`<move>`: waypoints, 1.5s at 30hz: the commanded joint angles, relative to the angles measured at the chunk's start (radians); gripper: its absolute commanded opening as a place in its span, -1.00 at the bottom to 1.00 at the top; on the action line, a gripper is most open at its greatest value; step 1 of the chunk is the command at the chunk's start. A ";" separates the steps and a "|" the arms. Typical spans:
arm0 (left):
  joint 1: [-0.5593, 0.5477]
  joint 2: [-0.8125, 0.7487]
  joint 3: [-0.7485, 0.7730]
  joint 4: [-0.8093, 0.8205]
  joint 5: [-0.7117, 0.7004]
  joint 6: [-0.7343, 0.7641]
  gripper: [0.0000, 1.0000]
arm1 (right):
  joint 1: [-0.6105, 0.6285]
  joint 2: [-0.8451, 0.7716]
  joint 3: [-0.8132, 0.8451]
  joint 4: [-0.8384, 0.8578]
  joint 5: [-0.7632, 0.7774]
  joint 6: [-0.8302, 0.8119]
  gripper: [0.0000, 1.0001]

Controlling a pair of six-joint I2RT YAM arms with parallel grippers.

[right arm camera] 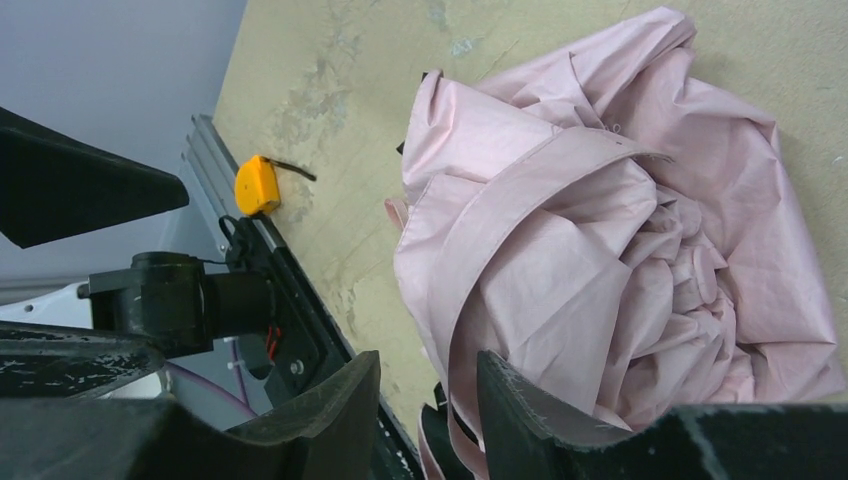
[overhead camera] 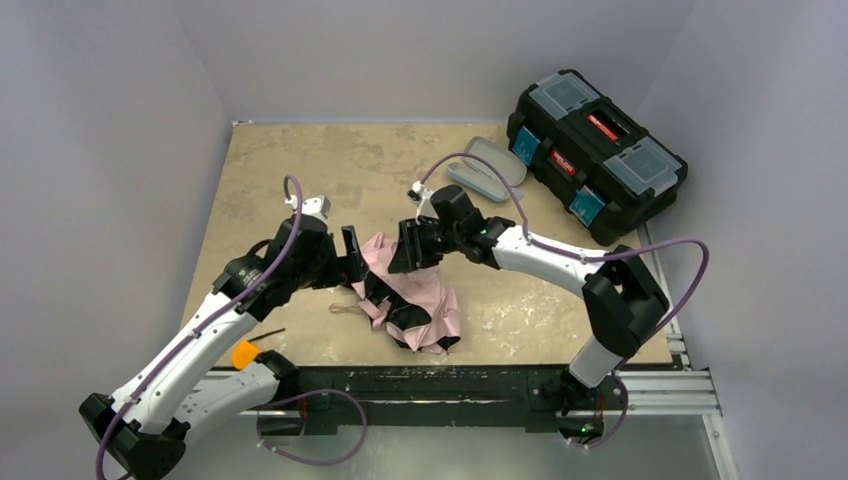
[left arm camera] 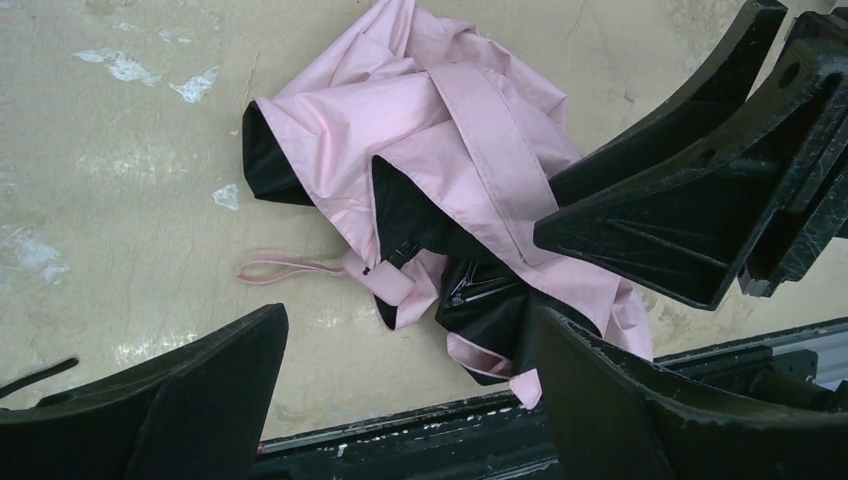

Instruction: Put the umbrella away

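Pale grey walls are closing in a tan, scuffed counter point(overhead camera: 290, 190) on three sides, and a metal rail point(overhead camera: 660, 385) is running along its near edge. From the near left corner the left arm point(overhead camera: 190, 350) is reaching inward. The left fingers point(left arm camera: 170, 400) are standing wide apart, gripping nothing, just beside the left flank of the umbrella point(overhead camera: 415, 300). The right arm point(overhead camera: 540, 255) is arching in from the near right and bending down over the umbrella's far end. The right fingers point(right arm camera: 560, 420) are sitting at a narrow gap with a pink fabric band running down into it; whether they are pinching it cannot be told. The umbrella is lying crumpled on the counter's near middle, pink canopy bunched, black lining showing, its wrist loop point(left arm camera: 285, 268) trailing flat beside it. An orange tape measure point(overhead camera: 245, 353) is sitting by the left arm at the near edge. Well back on the right, a grey oval case point(overhead camera: 487, 165) is lying just beside a black toolbox point(overhead camera: 600, 150).
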 commanded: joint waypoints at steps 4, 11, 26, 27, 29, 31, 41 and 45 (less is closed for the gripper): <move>-0.002 -0.019 -0.007 0.006 -0.021 -0.003 0.82 | -0.002 0.033 0.071 0.032 -0.030 -0.001 -0.28; -0.001 -0.033 -0.016 0.016 -0.018 0.001 0.82 | 0.002 0.081 0.100 0.046 -0.049 0.011 -0.50; 0.077 -0.131 -0.088 0.247 0.186 -0.218 0.97 | -0.002 -0.030 0.040 0.242 -0.234 0.014 -1.00; 0.086 -0.140 -0.106 0.290 0.213 -0.245 0.93 | -0.001 -0.032 0.027 0.272 -0.245 0.027 -1.00; 0.103 -0.159 -0.143 0.366 0.257 -0.307 0.81 | -0.001 -0.044 0.004 0.327 -0.262 0.055 -1.00; 0.114 -0.184 -0.185 0.450 0.284 -0.369 0.72 | -0.001 -0.056 -0.015 0.369 -0.272 0.072 -1.00; 0.139 -0.290 -0.375 0.671 0.238 -0.655 0.32 | -0.001 -0.065 -0.052 0.483 -0.305 0.119 -1.00; 0.139 -0.312 -0.452 0.742 0.213 -0.740 0.30 | -0.002 -0.062 -0.063 0.534 -0.312 0.146 -1.00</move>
